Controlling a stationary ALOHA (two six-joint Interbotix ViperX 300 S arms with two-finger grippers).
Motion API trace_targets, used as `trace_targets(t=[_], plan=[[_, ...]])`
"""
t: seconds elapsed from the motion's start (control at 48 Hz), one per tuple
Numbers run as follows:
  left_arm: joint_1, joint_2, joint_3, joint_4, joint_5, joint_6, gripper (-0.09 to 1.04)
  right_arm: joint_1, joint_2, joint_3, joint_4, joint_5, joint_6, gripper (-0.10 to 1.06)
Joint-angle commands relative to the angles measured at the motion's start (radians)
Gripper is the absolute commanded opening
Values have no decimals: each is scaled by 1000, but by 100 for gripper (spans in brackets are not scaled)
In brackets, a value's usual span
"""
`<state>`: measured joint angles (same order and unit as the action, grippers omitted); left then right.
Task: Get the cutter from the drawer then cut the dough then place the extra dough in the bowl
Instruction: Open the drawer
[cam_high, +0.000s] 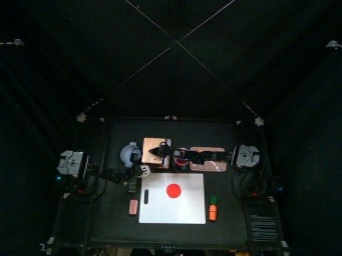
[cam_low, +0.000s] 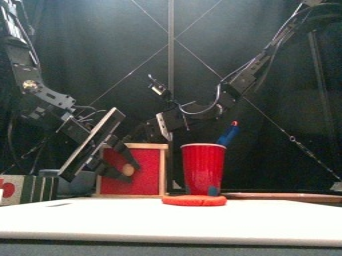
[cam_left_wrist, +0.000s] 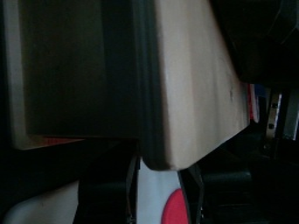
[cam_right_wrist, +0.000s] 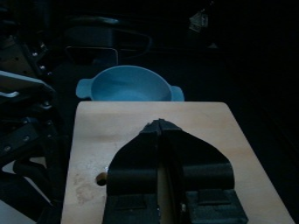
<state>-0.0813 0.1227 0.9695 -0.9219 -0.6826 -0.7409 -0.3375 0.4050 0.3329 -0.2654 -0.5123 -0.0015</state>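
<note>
We judge that the first step is in hand: the cutter has to come out of the drawer of the wooden box (cam_right_wrist: 100, 153). No cutter shows in any view, so it is presumably inside the box. The right gripper (cam_right_wrist: 162, 129) has its jaws pressed together and holds nothing. Its tip rests on, or just above, the pale top of the box, as if to keep the box steady. The left gripper (cam_left_wrist: 159, 168) is at the front of the box, close to the red drawer front (cam_low: 147, 165). Its jaws stand apart and pinch nothing, and the white cutting board (cam_high: 187, 208) shows between them. In the left wrist view a dark hollow with a red edge lies beside the wall of the box. It may be the inside of the drawer, but we cannot tell whether the drawer is pulled out. The red dough (cam_high: 174, 189) lies flat and whole on the middle of the board, in front of the box. The blue-grey bowl (cam_high: 128, 153) stands just beside the box on the left arm's side, and it is empty as far as the right wrist view shows. In our judgement, the next move calls for the left jaws to take the drawer front and draw it toward the table's front while the right gripper holds the box against sliding. After that comes a reach inside for the wire handle of the cutter.
</note>
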Motion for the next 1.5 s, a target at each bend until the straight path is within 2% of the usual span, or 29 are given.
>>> trace_targets(t=[0.021, 0.229, 0.604, 1.0, 1.146, 1.396, 1.5], plan=[[-32, -17, -11, 6, 20, 0, 55, -3, -6, 0, 3, 14, -3, -7], [-104, -17, -12, 2, 84, -6, 55, -5, -6, 0, 5, 18, -3, -7], [-195, -37, -12, -23, 94, -9, 54, -6, -8, -3, 5, 18, -3, -7], [-189, -17, -14, -29, 92, 9, 57, -8, -6, -15, 5, 34, -3, -7], [-175, -18, -15, -26, 92, 38, 62, -8, -6, -18, 5, 40, -2, -7], [-173, -32, -14, -3, 67, 48, 84, -6, -6, -25, 5, 40, -2, -7], [-173, -54, -5, 5, 66, 48, 89, -6, -6, -26, 5, 40, -2, -7]])
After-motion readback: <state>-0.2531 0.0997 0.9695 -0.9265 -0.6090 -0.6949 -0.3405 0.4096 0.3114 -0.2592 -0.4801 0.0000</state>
